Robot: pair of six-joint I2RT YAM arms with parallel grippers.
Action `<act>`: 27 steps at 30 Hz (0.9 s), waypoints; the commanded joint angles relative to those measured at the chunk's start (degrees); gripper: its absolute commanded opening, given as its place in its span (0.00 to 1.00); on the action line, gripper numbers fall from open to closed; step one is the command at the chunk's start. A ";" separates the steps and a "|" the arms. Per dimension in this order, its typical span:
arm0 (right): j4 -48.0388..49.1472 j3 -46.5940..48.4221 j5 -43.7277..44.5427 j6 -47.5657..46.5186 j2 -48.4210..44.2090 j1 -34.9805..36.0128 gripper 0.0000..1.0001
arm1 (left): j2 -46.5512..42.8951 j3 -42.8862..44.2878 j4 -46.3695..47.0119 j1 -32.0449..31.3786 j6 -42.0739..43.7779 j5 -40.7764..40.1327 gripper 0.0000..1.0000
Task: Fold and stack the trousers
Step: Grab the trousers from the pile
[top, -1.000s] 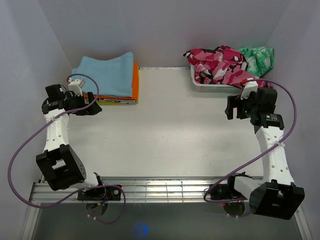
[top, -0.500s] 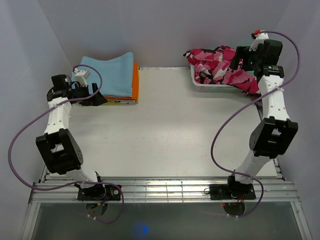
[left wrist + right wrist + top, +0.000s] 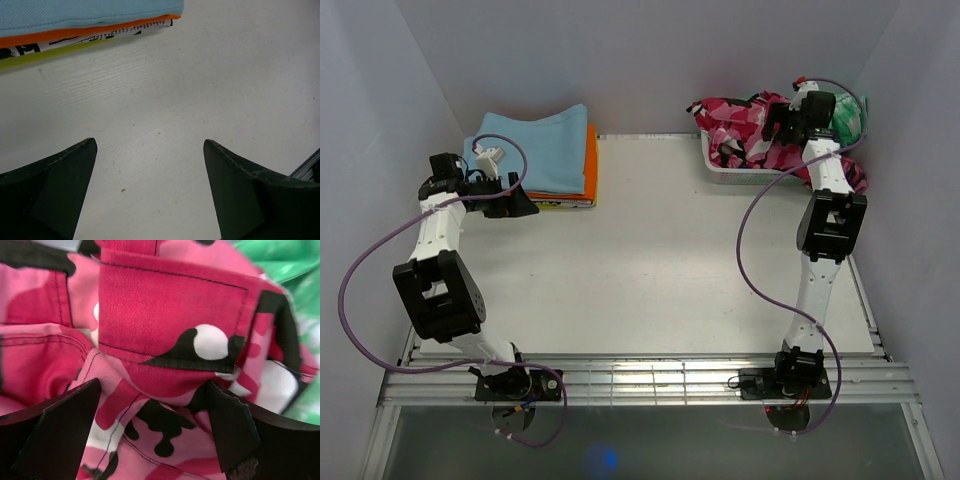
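Note:
The pink camouflage trousers (image 3: 738, 128) lie crumpled in a white basket (image 3: 722, 173) at the back right, one end hanging over its right side. My right gripper (image 3: 778, 122) is stretched out over them, open. In the right wrist view its two dark fingers (image 3: 65, 420) straddle a fold of the trousers (image 3: 170, 315) just under a pocket flap, and the right gripper (image 3: 155, 385) is not closed on the cloth. My left gripper (image 3: 524, 205) stands open well up over bare table at the left; nothing lies between the fingers of the left gripper (image 3: 149, 145).
A stack of folded clothes (image 3: 548, 152), light blue over orange and yellow, lies at the back left beside my left gripper; its edge (image 3: 85, 27) shows in the left wrist view. A green-and-white garment (image 3: 847, 115) sits behind the trousers. Walls close in on three sides.
My right arm has swung up from the table's right side and reached out over the basket onto the trousers. The left gripper has shifted slightly along the front of the stack.

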 commanded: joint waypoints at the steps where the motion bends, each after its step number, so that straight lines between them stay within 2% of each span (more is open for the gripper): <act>1: 3.75 3.40 2.98 -2.56 2.20 2.24 0.90 | -0.07 2.42 -3.59 -0.18 3.18 -1.74 0.98; 5: 3.05 1.47 5.80 -4.49 3.00 2.85 0.93 | -0.51 2.24 -3.60 -0.18 3.62 -2.89 0.98; 8: 2.87 0.06 7.20 -5.72 1.95 2.94 0.55 | 0.11 2.07 -3.16 -0.18 2.49 -2.37 0.98; 9: 2.87 0.05 6.95 -6.69 1.42 2.85 0.28 | 0.81 2.33 -2.98 -0.18 2.04 -2.36 0.98; 10: 2.70 0.32 6.77 -6.87 0.29 2.85 0.16 | 1.16 2.42 -2.98 -0.18 1.69 -2.02 0.98; 11: 2.44 1.54 6.42 -6.87 -0.42 2.85 0.09 | 1.51 2.59 -2.98 -0.18 1.25 -1.84 0.98; 16: 2.51 6.56 1.68 -6.43 -8.15 2.94 0.08 | 1.96 3.39 -0.97 -0.10 -0.24 0.53 0.98; 21: 6.56 1.39 -2.79 -4.85 -22.54 2.94 0.08 | 1.17 5.05 0.62 -0.18 -3.05 1.50 0.98; 27: 5.69 -2.39 -10.80 -3.97 -35.90 3.29 0.08 | 0.02 10.14 3.17 -0.18 -6.04 1.33 0.98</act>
